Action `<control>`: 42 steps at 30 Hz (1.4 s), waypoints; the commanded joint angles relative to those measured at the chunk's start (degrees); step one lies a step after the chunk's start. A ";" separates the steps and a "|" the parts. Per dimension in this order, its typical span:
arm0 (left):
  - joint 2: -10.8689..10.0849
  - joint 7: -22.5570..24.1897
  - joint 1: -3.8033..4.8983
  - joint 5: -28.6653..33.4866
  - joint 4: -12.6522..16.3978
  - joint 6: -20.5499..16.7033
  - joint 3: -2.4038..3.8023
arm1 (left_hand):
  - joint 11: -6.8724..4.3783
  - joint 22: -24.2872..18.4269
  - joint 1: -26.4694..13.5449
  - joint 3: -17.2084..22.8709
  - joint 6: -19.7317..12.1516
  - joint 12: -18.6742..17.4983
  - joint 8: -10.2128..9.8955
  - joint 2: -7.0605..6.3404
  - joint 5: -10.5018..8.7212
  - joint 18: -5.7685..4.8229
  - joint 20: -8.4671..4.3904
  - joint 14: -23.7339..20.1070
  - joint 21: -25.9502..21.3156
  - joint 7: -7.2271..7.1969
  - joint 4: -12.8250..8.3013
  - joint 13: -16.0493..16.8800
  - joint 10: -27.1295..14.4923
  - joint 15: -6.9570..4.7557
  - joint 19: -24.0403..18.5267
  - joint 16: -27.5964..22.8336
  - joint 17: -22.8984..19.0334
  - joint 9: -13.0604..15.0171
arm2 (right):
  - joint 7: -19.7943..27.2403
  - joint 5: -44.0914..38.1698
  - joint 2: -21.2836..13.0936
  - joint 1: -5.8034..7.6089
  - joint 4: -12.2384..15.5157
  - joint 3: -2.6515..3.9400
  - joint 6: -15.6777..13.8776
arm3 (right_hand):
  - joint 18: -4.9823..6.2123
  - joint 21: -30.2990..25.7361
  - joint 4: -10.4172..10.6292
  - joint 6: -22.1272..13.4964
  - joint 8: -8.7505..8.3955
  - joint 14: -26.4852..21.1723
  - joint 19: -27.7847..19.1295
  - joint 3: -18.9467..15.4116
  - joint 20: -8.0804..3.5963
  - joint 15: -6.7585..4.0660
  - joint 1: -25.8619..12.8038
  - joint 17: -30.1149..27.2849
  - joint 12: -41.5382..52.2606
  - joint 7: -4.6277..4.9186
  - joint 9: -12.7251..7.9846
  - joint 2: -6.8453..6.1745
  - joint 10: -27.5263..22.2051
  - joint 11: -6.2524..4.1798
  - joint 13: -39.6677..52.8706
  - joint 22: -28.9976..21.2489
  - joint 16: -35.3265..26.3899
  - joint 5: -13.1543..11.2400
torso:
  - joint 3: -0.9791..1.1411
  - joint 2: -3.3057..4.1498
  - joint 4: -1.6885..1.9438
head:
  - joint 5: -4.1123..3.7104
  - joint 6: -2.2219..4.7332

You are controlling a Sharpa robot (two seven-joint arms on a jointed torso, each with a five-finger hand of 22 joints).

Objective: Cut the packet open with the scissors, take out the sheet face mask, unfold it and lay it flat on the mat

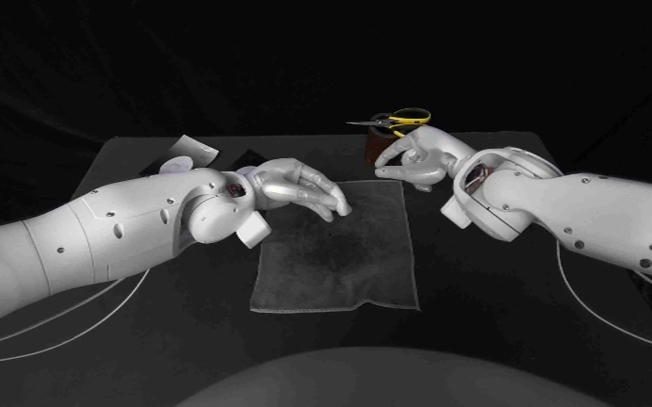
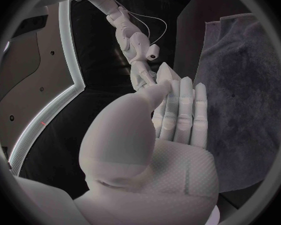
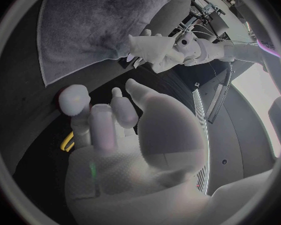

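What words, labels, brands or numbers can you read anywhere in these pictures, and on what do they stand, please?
No text can be read.
On the packet: a faint coloured mark, too small to read.
On the scissors and the mat: no text visible.

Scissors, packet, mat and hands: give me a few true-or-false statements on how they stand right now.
1. The scissors stand in a holder beyond the mat. True.
2. The left hand holds the packet. False: its fingers are straight and hold nothing, over the mat's corner; the packet lies on the table beyond the left arm.
3. The right hand is beside the holder, with nothing in its fingers. True.
4. A face mask lies unfolded on the mat. False: no mask lies on the mat.
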 commanded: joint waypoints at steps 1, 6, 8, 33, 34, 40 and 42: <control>-0.05 0.64 0.01 1.82 0.49 -0.71 0.04 | 0.14 1.03 -0.60 0.76 -0.11 0.49 -0.14 -0.03 0.12 -0.44 -0.07 -0.28 1.08 0.44 -0.20 0.18 -0.05 -0.10 -0.84 0.19 0.27 2.85 | 0.11 0.97 -0.08 -0.86 2.48 -0.06 -5.24 | -0.71 2.83 -0.06 1.45 0.54 1.84 1.54 1.12 -0.40 -0.52 0.60 3.64 3.85 -0.52 -0.13 0.96 1.46 -0.42 1.96 3.66 1.76 0.69 | 0.07 0.01 0.02 | -0.05 -0.02; -0.11 -0.09 0.01 2.13 0.82 -2.42 0.04 | 0.09 3.50 -1.09 1.87 0.10 1.15 -0.32 -0.51 0.13 -0.51 -0.28 -0.30 3.63 0.52 -0.78 0.44 -0.13 -0.22 -2.03 0.75 0.81 3.18 | 0.59 2.35 0.20 -1.71 5.40 -0.14 -7.37 | -1.28 6.03 0.88 3.07 0.89 2.97 3.18 1.68 -0.93 -1.04 -0.21 5.77 8.52 -1.17 -0.57 1.23 3.07 -0.98 4.17 4.82 3.99 2.40 | 0.07 0.00 0.05 | -0.14 -0.11; -0.10 -0.57 0.01 2.20 0.97 -3.42 0.04 | 0.07 4.35 -1.33 2.31 0.21 1.41 -0.37 -0.69 0.13 -0.48 -0.36 -0.33 4.52 0.52 -0.95 0.52 -0.20 -0.26 -2.38 0.95 0.98 3.27 | 0.14 2.49 0.49 -1.91 6.40 -0.18 -7.85 | -1.61 7.85 1.65 3.88 1.05 3.50 4.03 1.62 -1.16 -1.27 -1.11 6.94 10.81 -1.48 -0.78 1.04 3.83 -1.23 5.32 5.49 5.14 3.36 | 0.03 0.00 0.04 | -0.17 -0.06; 0.12 -2.94 0.01 2.21 1.72 -6.88 0.03 | 0.00 7.18 -2.39 4.29 0.52 2.49 -0.49 -1.37 0.14 -0.26 -0.45 -0.39 7.41 0.57 -1.48 0.83 -0.42 -0.39 -3.64 1.72 1.56 3.57 | -8.04 -3.88 4.52 -2.74 7.02 -0.37 -8.20 | -1.93 9.71 6.76 5.67 0.93 4.02 4.91 -3.40 -1.67 -1.71 -5.94 8.03 12.67 -2.01 -1.94 -3.50 4.46 -1.68 6.18 6.49 6.27 4.66 | -0.03 0.01 0.06 | -0.09 -0.07; 0.11 -2.93 0.01 2.21 1.73 -6.88 0.03 | 0.00 7.18 -2.39 4.29 0.52 2.49 -0.49 -1.37 0.14 -0.26 -0.45 -0.39 7.41 0.57 -1.48 0.83 -0.42 -0.39 -3.64 1.72 1.56 3.57 | -8.32 -4.24 4.63 -2.74 6.83 -0.37 -8.26 | -1.93 9.71 6.76 5.67 0.93 4.02 4.91 -3.40 -1.67 -1.71 -5.94 8.03 12.67 -2.01 -1.94 -3.50 4.46 -1.68 6.18 6.49 6.27 4.66 | -0.03 0.01 0.07 | -0.10 -0.12; 0.08 -2.89 0.01 2.22 1.89 -6.79 0.03 | 0.00 7.29 -2.44 4.37 0.54 2.54 -0.49 -1.41 0.14 -0.25 -0.45 -0.39 7.52 0.57 -1.50 0.84 -0.43 -0.39 -3.68 1.76 1.58 3.59 | -9.06 -5.81 5.38 -2.77 6.01 -0.38 -8.01 | -1.90 9.53 7.01 6.15 1.15 3.98 4.81 -4.35 -1.74 -1.81 -5.30 7.98 12.57 -2.20 -1.98 -3.98 4.39 -1.82 6.11 6.49 6.23 3.27 | 0.02 0.02 0.03 | 0.00 -0.18; 0.08 -2.90 0.01 2.22 1.94 -6.78 0.03 | -0.01 7.40 -2.50 4.44 0.55 2.59 -0.49 -1.45 0.14 -0.24 -0.44 -0.39 7.63 0.57 -1.52 0.85 -0.43 -0.40 -3.71 1.79 1.60 3.60 | -9.08 -6.02 5.64 -2.78 5.90 -0.38 -7.92 | -1.89 9.52 6.98 6.28 1.22 3.97 4.80 -4.53 -1.77 -1.84 -4.96 7.97 12.61 -2.26 -1.99 -4.05 4.40 -1.87 6.13 6.51 6.22 2.96 | 0.05 0.04 0.04 | 0.02 -0.20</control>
